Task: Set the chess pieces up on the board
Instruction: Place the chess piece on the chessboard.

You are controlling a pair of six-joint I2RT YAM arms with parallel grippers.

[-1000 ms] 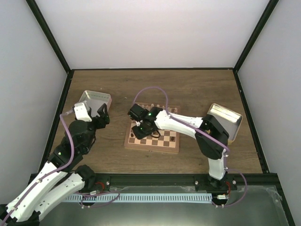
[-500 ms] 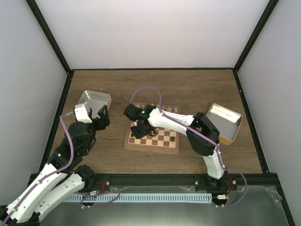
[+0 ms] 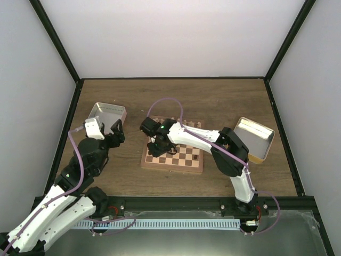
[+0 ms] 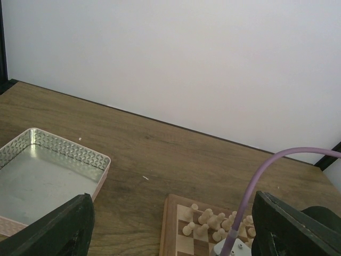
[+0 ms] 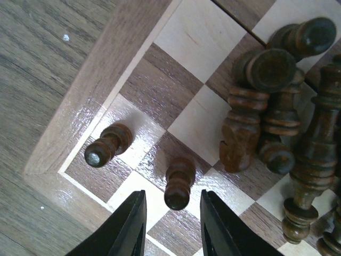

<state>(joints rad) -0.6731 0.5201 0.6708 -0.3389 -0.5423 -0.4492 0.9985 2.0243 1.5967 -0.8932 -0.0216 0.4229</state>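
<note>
The board (image 3: 171, 167) lies mid-table. My right gripper (image 3: 156, 145) hangs over its near-left corner. In the right wrist view the gripper (image 5: 171, 200) is open, and a dark pawn (image 5: 179, 181) stands upright between the fingers with a gap on each side. A second dark pawn (image 5: 109, 144) stands on the square next to the corner one, by the board's border (image 5: 96, 80). Several dark pieces (image 5: 266, 106) are bunched to the right. Cream pieces (image 4: 213, 221) crowd the board's far row (image 4: 173, 234). My left gripper (image 3: 106, 128) is open and empty, left of the board (image 4: 169, 237).
A metal tray (image 3: 106, 113) sits at the far left, just beyond the left gripper, and shows in the left wrist view as a tray (image 4: 42, 176) with a patterned rim. Another metal tray (image 3: 254, 136) sits right of the board. White walls enclose the table.
The right arm swung left to the board's near-left corner and its jaws parted, leaving the dark pawn standing free. The left gripper shifted slightly and stayed open.
</note>
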